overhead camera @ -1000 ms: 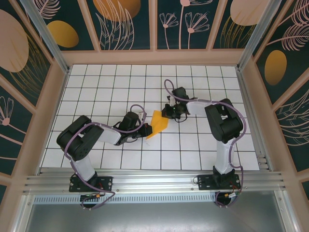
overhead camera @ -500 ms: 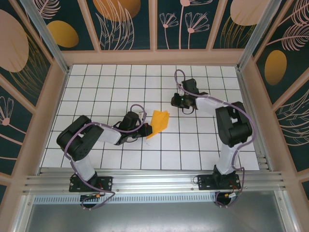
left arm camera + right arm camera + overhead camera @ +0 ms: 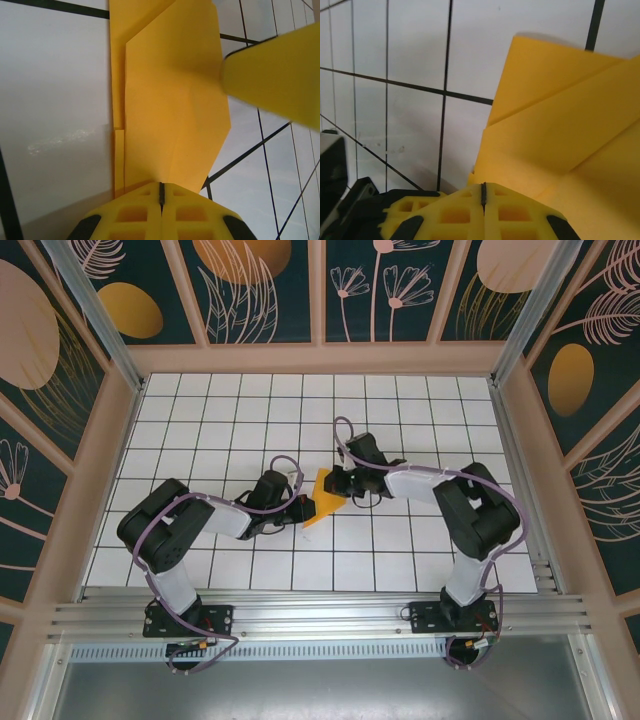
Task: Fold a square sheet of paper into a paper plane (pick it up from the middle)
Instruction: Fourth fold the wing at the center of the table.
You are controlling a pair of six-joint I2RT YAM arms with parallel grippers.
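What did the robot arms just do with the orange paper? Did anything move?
The right gripper swung away from the folded paper toward the far side of the table, then came back to the paper's right edge, closed. Nothing was grabbed or let go. The left gripper stayed shut at the paper's near-left tip, and the paper hardly shifted.

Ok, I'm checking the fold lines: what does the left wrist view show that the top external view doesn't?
Left wrist: overlapping flaps and creases on the folded paper, the shut left tool at its narrow end. Top external: the left arm, right arm and patterned walls. Both: the paper on white grid tiles, the right tool at its far edge.
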